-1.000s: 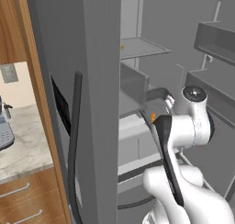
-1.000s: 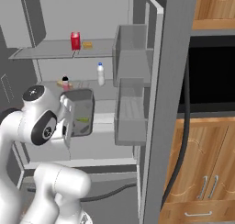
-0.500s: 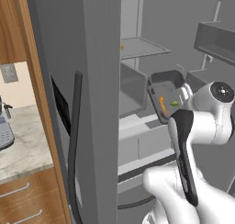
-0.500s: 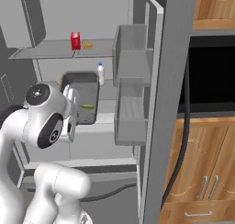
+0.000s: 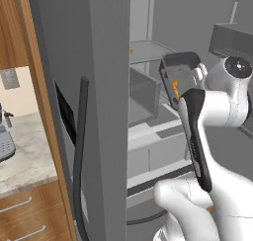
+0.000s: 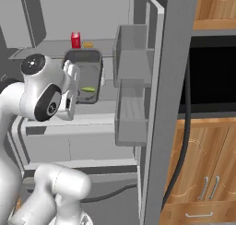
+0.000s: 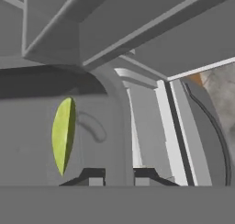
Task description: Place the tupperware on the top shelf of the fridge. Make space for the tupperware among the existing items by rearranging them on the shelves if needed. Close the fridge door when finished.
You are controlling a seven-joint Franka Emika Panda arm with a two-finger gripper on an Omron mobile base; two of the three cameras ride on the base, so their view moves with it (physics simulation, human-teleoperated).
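The gripper (image 7: 115,175) is clamped on the wall of the tupperware (image 6: 86,79), carried tipped up on edge inside the open fridge (image 6: 159,81). From the tub, the top shelf (image 6: 50,46) lies toward twelve o'clock, seemingly just above its upper rim, with the red can (image 6: 75,39) there at eleven.

Flat, even rendered light throughout — no glare, no hot spots, no clear source. The fridge (image 6: 138,81) interior reads mid-grey and rather dim, with soft shading under the top shelf (image 6: 50,48). Wood cabinets (image 6: 207,164) beside it look warmer and brighter. Both base views are sharp but coarse (edges slightly jagged). The hand view is softer, with a dark shadow band across its left — no edge distortion.
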